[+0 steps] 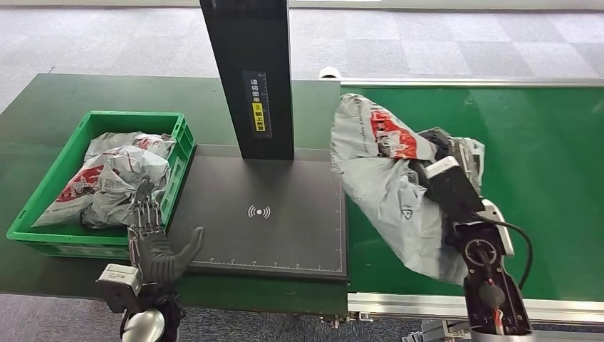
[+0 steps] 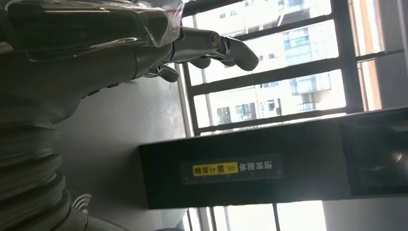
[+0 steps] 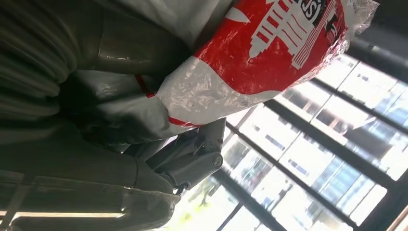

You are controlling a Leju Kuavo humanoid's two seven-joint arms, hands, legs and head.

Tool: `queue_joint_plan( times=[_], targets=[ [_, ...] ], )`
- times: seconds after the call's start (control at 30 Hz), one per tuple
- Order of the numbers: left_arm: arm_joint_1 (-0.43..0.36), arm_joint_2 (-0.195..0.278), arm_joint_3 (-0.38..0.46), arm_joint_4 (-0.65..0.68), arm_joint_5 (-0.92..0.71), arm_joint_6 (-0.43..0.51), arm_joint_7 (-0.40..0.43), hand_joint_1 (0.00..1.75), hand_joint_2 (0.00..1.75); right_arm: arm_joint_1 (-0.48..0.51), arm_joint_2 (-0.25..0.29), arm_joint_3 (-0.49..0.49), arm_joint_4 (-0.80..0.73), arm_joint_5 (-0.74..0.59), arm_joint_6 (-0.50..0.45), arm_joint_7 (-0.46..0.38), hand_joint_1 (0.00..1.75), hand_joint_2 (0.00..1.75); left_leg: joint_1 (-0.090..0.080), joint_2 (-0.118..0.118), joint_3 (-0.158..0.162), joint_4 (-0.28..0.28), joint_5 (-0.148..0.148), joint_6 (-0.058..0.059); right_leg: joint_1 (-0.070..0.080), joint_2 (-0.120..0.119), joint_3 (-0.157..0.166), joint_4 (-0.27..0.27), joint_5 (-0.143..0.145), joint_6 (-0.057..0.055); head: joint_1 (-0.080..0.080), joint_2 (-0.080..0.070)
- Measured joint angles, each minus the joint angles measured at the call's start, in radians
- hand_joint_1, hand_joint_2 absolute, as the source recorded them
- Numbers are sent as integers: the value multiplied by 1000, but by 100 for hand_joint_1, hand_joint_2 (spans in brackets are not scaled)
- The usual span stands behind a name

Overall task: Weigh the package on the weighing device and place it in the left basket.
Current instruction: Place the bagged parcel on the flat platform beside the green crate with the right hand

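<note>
A grey plastic package (image 1: 388, 178) with red print hangs in the air over the green belt, just right of the black scale platform (image 1: 263, 214). My right hand (image 1: 445, 171) grips it from the right; the bag hides most of the fingers. Close up, the bag's red and white print (image 3: 269, 53) lies against that hand (image 3: 192, 159). My left hand (image 1: 153, 242) stands empty with fingers spread at the scale's front left corner, beside the green basket (image 1: 43, 185). That hand's fingers (image 2: 211, 45) point up with nothing between them.
The basket holds several grey and red bags (image 1: 114, 178). A black post (image 1: 249, 71) with a yellow label rises at the back of the scale. The green conveyor belt (image 1: 541, 157) runs off to the right, edged by a metal rail (image 1: 413, 303).
</note>
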Motion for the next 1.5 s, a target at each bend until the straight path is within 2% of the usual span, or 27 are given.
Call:
queue_joint_plan(
  times=[0.13, 0.23, 0.33, 0.47, 0.6, 0.83, 0.97, 1.13, 1.33, 1.5],
  targets=[
    [-33, 16, 49, -27, -40, 46, 0, 0, 175, -81, 139, 154, 173, -15, 17, -42, 175, 175, 3, 0, 2, 0, 1, -2, 3, 0, 0, 2, 0, -2, 0, 0],
    [-30, 19, 105, -69, -66, 53, 1, 0, 175, -116, 218, 244, 246, -49, 19, -40, 175, 175, 5, -2, 1, 0, 1, -4, 5, -1, -1, 2, -2, -5, 0, 0],
    [-19, 16, 172, -110, -93, 41, 5, 0, 175, -148, 267, 301, 291, -78, 18, -27, 175, 175, 5, -2, 1, 0, 0, -5, 5, -1, -1, 2, -3, -6, 0, 0],
    [-11, 4, 239, -135, -108, 17, 7, 0, 175, -178, 294, 328, 327, -98, 15, -24, 175, 175, 5, -3, 0, 0, 0, -5, 5, -2, -1, 1, -3, -6, 0, 0],
    [-16, -10, 270, -138, -116, 2, 7, 0, 175, -193, 308, 331, 354, -93, -10, -17, 0, 175, 5, -3, 0, 0, 0, -5, 4, -2, 0, 1, -3, -6, 0, 0],
    [-23, -29, 291, -137, -126, 1, 7, 0, 175, -214, 319, 327, 402, -4, -188, 96, 0, 175, 5, -3, 1, 0, 0, -5, 4, -2, -1, 1, -2, -6, 0, 0],
    [-36, -36, 295, -133, -135, 1, 8, 0, 175, -221, 319, 319, 425, 71, -279, 141, 0, 0, 5, -3, 1, 0, 0, -5, 4, -2, -1, 1, -3, -6, 0, 0],
    [-56, -40, 296, -120, -148, 2, 8, 0, 175, -229, 320, 297, 456, 131, -335, 172, 0, 0, 5, -3, 1, 0, 0, -5, 4, -2, -1, 1, -2, -6, 0, 0],
    [-80, -42, 269, -89, -194, -61, 48, 0, 175, -231, 320, 261, 473, 122, -345, 120, 0, 0, 5, -3, 1, 0, 0, -5, 4, -2, -1, 1, -2, -6, 0, 0],
    [-90, -43, 251, -69, -201, -72, 56, 0, 175, -231, 320, 245, 477, 117, -344, 113, 0, 0, 5, -2, 1, 0, 0, -5, 4, -2, -1, 1, -2, -6, 0, 0]
  ],
)
